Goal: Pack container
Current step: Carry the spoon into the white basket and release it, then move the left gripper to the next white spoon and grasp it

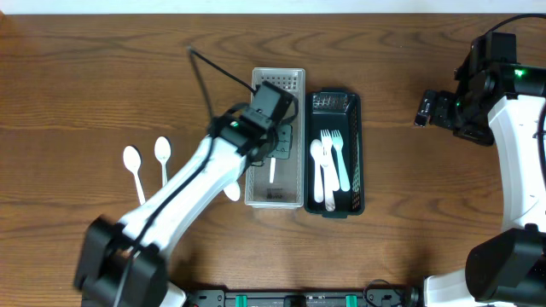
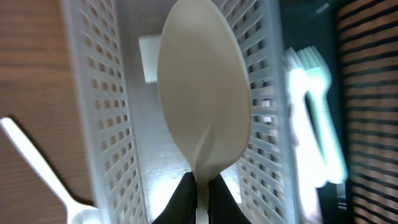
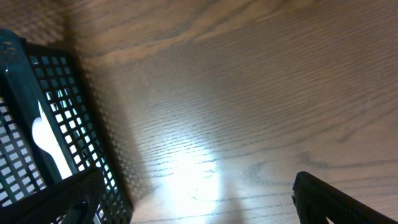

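Table (image 1: 102, 77) of dark wood grain, bearing all items below. Left arm (image 1: 183, 192), white-shelled, reaching diagonally from the near edge to a point above the white basket. Right arm (image 1: 520, 145), white and black, standing at the far right, well apart from both baskets. White basket (image 1: 286, 192), long, perforated, set lengthwise at table centre; its floor shows a pale label and otherwise looks bare in the left wrist view. Dark green basket (image 1: 356, 128), same form, touching or just beside the white basket's right wall, holding white cutlery (image 1: 331, 166), forks and spoons among it, lying lengthwise. Left gripper (image 2: 200, 186), clenched on the neck of a white spoon (image 2: 202, 93), whose bowl hangs over the inside of the white basket; whether it touches the floor cannot be told. Right gripper (image 3: 199, 208), released, fingers spread wide over bare wood, grasping nothing, with a corner of the dark green basket well off to its left. Loose spoons, 2 (image 1: 130, 162) (image 1: 162, 153), white, side by side on the table left of the left arm. Further white spoon (image 1: 231, 191), partly hidden under the left arm, just beside the white basket's left wall.
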Robot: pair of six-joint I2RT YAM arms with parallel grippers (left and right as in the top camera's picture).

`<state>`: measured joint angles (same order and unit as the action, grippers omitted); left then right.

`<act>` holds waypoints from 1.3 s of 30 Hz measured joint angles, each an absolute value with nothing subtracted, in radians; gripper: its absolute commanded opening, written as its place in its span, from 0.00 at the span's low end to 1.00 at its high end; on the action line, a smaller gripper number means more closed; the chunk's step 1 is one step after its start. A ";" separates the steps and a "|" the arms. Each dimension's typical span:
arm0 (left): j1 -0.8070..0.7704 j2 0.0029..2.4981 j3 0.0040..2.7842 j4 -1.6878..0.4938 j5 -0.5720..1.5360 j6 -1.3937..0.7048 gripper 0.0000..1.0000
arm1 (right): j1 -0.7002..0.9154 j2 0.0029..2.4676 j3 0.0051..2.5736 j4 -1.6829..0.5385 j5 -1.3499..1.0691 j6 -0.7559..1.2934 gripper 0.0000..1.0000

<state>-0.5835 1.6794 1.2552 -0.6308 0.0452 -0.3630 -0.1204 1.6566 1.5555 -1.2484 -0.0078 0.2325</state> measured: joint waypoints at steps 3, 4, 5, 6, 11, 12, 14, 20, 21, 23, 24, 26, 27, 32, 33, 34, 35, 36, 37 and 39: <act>-0.583 1.735 1.255 -0.619 0.045 -0.363 0.12 | -0.120 1.657 1.555 -1.248 -0.008 0.233 0.99; -0.583 1.748 1.255 -0.619 0.045 -0.361 0.17 | -0.120 1.657 1.555 -1.248 -0.008 0.233 0.99; -0.583 1.757 1.255 -0.619 0.045 -0.363 0.30 | -0.120 1.657 1.555 -1.248 -0.008 0.233 0.99; -0.583 1.760 1.255 -0.619 0.044 -0.361 0.36 | -0.120 1.657 1.555 -1.248 -0.008 0.233 0.99; -0.583 1.759 1.255 -0.620 0.045 -0.363 0.49 | -0.120 1.657 1.555 -1.248 -0.008 0.233 0.99; -0.583 1.758 1.255 -0.624 0.045 -0.363 0.50 | -0.120 1.657 1.555 -1.248 -0.008 0.233 0.99; -0.583 1.750 1.257 -0.649 0.045 -0.362 0.52 | -0.120 1.657 1.555 -1.248 -0.008 0.233 0.99; -0.583 1.635 1.345 -0.783 -0.013 -0.339 0.63 | -0.120 1.657 1.555 -1.248 -0.008 0.233 0.99; -0.580 1.591 1.369 -0.791 -0.044 -0.334 0.65 | -0.120 1.657 1.555 -1.248 -0.008 0.233 0.99; -0.568 1.512 1.399 -0.796 -0.089 -0.340 0.65 | -0.120 1.657 1.555 -1.248 -0.008 0.232 0.99; -0.552 1.464 1.412 -0.804 -0.114 -0.347 0.65 | -0.120 1.657 1.555 -1.248 -0.008 0.233 0.99; -0.503 1.392 1.428 -0.839 -0.149 -0.375 0.67 | -0.120 1.657 1.555 -1.248 -0.008 0.233 0.99; -0.469 1.367 1.434 -0.868 -0.162 -0.401 0.71 | -0.120 1.657 1.555 -1.248 -0.008 0.233 0.99; -0.277 1.383 1.412 -0.967 -0.186 -0.547 0.79 | -0.120 1.657 1.555 -1.248 -0.008 0.232 0.99; -0.247 1.413 1.396 -0.968 -0.178 -0.565 0.79 | -0.120 1.657 1.555 -1.248 -0.008 0.232 0.99; -0.228 1.439 1.380 -0.968 -0.167 -0.577 0.80 | -0.120 1.657 1.555 -1.248 -0.008 0.232 0.99; -0.213 1.473 1.364 -0.969 -0.159 -0.586 0.80 | -0.120 1.657 1.555 -1.248 -0.008 0.232 0.99; -0.202 1.508 1.350 -0.969 -0.150 -0.596 0.81 | -0.120 1.657 1.555 -1.249 -0.008 0.232 0.99; -0.193 1.552 1.338 -0.970 -0.141 -0.603 0.82 | -0.120 1.657 1.555 -1.249 -0.008 0.232 0.99; -0.188 1.634 1.328 -0.969 -0.124 -0.610 0.82 | -0.120 1.657 1.555 -1.249 -0.008 0.232 0.99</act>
